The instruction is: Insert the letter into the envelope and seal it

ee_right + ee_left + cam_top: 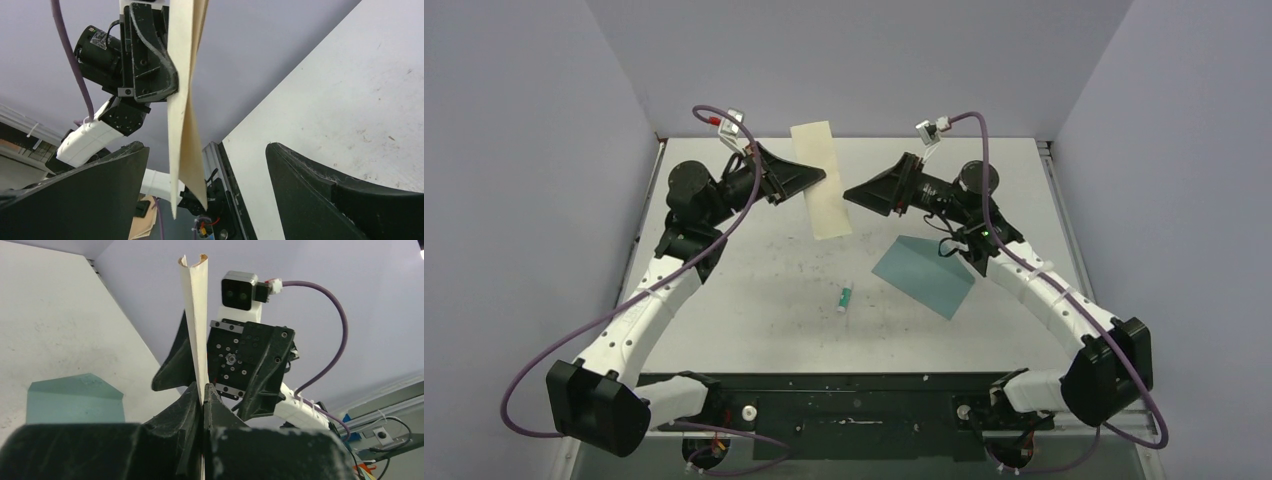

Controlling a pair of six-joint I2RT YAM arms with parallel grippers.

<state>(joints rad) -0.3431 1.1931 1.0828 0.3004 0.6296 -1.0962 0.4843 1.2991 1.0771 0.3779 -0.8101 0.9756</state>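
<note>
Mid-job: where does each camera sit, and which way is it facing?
Top external: above, behind the bases, looking down at table, left arm, right arm, letter, envelope.
Left wrist: along the shut left tool pinching the letter, toward the right arm.
Right wrist: through the open right tool, toward the left arm.
All show the letter.

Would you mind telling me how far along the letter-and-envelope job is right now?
Done: the letter is off the table and looks folded double. In hand: the left gripper pinches it in the air, and the right gripper stands open beside it. Left: the envelope lies flat on the table, apart from the letter, so inserting and sealing are not yet done.
</note>
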